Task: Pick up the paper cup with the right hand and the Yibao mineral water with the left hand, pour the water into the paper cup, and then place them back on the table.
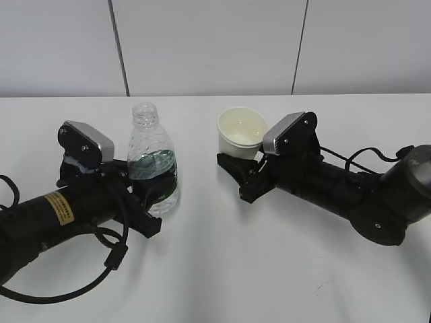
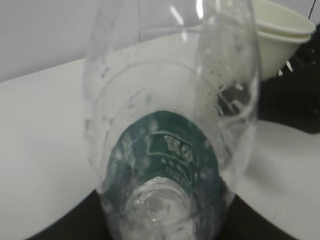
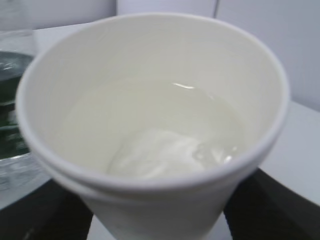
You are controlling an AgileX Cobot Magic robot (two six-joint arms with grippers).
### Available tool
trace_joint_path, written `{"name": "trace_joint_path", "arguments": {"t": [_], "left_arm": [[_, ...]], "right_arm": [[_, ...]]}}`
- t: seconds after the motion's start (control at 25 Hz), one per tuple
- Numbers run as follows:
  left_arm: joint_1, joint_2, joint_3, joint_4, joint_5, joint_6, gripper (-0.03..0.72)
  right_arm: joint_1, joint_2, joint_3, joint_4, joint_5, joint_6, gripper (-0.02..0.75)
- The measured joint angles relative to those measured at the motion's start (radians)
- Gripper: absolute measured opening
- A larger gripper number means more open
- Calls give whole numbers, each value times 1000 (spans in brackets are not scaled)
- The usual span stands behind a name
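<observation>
Capless ribbed Yibao mineral water (image 1: 153,161) seems near-empty; paper cup (image 1: 241,132) holds water.

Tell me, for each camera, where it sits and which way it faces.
Exterior: facing the same way as the robot, slanting down at the table; both arms show.
Left wrist: on the left hand, close against the Yibao mineral water.
Right wrist: on the right hand, looking into the paper cup.
Both wrist views show bottle and cup.

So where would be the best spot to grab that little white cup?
Probably around the side wall of the paper cup, below its rolled rim, coming in level from the right as the right hand does. The cup stands upright, tapers downward and already holds water, so a side grip should keep it level without spilling.
</observation>
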Motion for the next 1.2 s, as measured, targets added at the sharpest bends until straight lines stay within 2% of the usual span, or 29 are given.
{"name": "trace_joint_path", "arguments": {"t": [0.16,0.32,0.48,0.84,0.92,1.08,1.2], "left_arm": [[0,0,17,13,-2,0,276],[0,35,17,52,-16,32,276],[0,83,17,102,-14,36,276],[0,116,6,101,-51,39,288],[0,124,5,108,-65,40,333],[0,136,5,114,-43,42,452],[0,139,5,114,-33,42,489]], "right_arm": [[0,-2,0,154,42,-53,524],[0,0,0,180,80,-64,524],[0,70,0,255,18,-69,524],[0,136,0,277,2,-92,524],[0,136,0,277,2,-93,530],[0,136,-2,277,10,-95,617],[0,136,-2,277,8,-97,652]]}}
